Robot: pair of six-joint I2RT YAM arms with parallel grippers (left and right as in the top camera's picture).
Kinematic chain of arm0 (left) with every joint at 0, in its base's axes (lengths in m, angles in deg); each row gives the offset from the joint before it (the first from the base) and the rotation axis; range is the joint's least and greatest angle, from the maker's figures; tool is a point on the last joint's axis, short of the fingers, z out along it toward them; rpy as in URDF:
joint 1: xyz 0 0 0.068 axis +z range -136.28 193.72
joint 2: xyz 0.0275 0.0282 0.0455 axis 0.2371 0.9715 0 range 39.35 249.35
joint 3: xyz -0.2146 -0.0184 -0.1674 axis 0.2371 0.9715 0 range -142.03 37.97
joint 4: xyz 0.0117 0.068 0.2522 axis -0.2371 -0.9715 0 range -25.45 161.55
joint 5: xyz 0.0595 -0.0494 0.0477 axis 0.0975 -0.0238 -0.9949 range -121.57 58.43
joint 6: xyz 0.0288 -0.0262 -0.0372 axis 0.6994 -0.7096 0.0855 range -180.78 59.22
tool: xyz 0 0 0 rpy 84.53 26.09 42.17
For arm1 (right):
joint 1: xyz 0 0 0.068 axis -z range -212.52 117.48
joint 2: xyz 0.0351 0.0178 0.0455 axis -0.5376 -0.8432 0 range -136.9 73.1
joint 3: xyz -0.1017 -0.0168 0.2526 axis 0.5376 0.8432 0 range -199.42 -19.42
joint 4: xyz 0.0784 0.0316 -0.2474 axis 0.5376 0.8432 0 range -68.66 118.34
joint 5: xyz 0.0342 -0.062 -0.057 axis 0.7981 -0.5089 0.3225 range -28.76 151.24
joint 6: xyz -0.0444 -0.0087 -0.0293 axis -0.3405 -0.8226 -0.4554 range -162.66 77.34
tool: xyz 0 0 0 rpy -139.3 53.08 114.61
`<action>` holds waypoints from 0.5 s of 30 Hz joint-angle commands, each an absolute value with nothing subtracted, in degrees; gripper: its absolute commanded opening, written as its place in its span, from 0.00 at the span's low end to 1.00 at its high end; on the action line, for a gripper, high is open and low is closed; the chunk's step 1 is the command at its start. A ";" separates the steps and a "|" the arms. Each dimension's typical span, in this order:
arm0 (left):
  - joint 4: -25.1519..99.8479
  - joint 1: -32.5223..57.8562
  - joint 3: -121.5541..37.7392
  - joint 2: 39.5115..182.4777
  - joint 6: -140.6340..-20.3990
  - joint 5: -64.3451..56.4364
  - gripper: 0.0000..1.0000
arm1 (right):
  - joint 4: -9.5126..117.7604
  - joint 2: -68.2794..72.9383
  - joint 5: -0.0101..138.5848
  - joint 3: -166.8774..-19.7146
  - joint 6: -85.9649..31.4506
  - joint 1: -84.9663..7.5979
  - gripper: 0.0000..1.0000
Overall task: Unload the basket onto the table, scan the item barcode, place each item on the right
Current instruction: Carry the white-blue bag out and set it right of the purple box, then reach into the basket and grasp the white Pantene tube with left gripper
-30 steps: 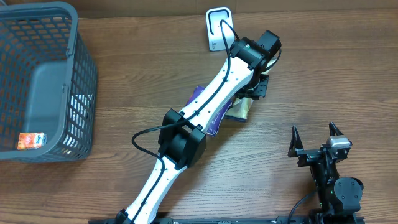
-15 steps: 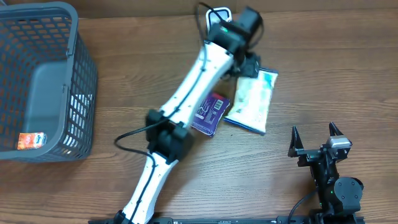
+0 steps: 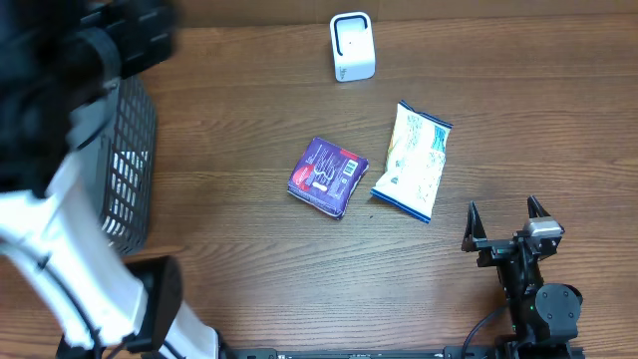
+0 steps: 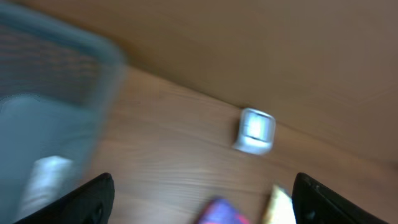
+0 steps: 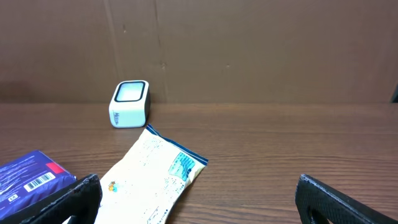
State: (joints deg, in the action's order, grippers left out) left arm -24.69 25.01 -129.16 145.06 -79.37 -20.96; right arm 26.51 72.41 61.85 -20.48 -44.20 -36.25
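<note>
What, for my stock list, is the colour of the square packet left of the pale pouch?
The packet is purple, clearest in the overhead view.

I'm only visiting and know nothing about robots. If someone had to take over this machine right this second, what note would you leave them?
Left gripper: jaws open, empty, up near the basket; its view is blurred.
Right gripper: jaws open, empty, low by its own base.
Items: the purple pack, barcode facing up, and the white snack bag lie flat and apart, in front of the scanner.
Done: nothing here proves that a scan has happened.
Left: probably pick up a pack and show its barcode to the scanner.
</note>
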 commanded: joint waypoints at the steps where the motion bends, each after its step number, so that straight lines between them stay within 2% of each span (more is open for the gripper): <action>1: -25.26 36.76 -126.43 144.38 -72.16 -19.28 0.82 | 26.18 72.94 61.30 -19.91 -44.61 -35.85 1.00; 4: -25.26 47.02 -122.93 143.57 -71.41 -19.14 0.82 | 26.18 72.94 61.30 -19.91 -44.61 -35.85 1.00; 7: -25.26 55.26 -114.93 143.46 -68.90 -16.33 0.87 | 26.18 72.94 61.30 -19.91 -44.61 -35.88 1.00; 15: -21.76 58.66 -90.58 143.83 -63.39 -14.14 0.87 | 26.18 72.94 61.30 -19.91 -44.61 -35.85 1.00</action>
